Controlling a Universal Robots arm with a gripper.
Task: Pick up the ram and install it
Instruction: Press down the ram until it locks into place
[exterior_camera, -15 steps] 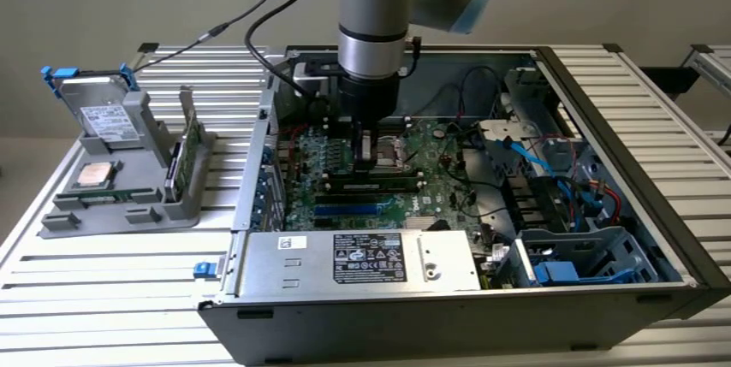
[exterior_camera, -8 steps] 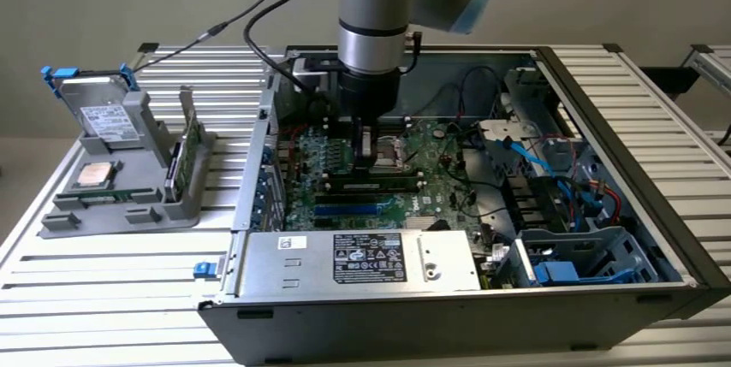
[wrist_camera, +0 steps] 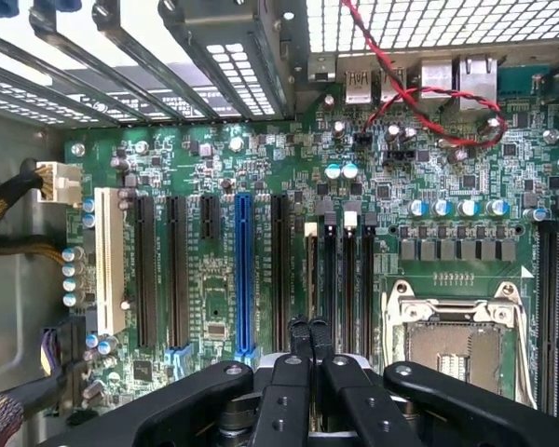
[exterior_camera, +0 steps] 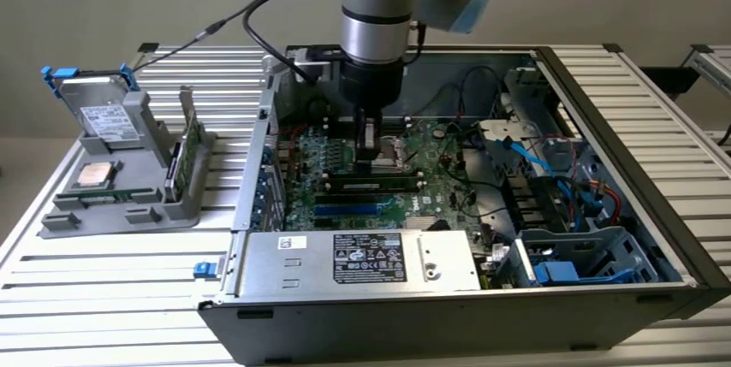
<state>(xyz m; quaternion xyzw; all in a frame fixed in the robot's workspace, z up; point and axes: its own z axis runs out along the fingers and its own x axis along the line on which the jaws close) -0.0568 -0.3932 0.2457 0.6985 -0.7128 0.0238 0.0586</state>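
Gripper down over the motherboard's memory slots.
The gripper [wrist_camera: 307, 328] has its fingertips pinched together above the motherboard [exterior_camera: 342, 166]; the ram [exterior_camera: 372, 186] lies seated in a slot just beside it.

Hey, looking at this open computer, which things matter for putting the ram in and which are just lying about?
Job: tool, low over the motherboard; ram, lying along the memory slots beneath it.
Lying about: boxy grey drive, silver processor chip, grey holder, power supply.
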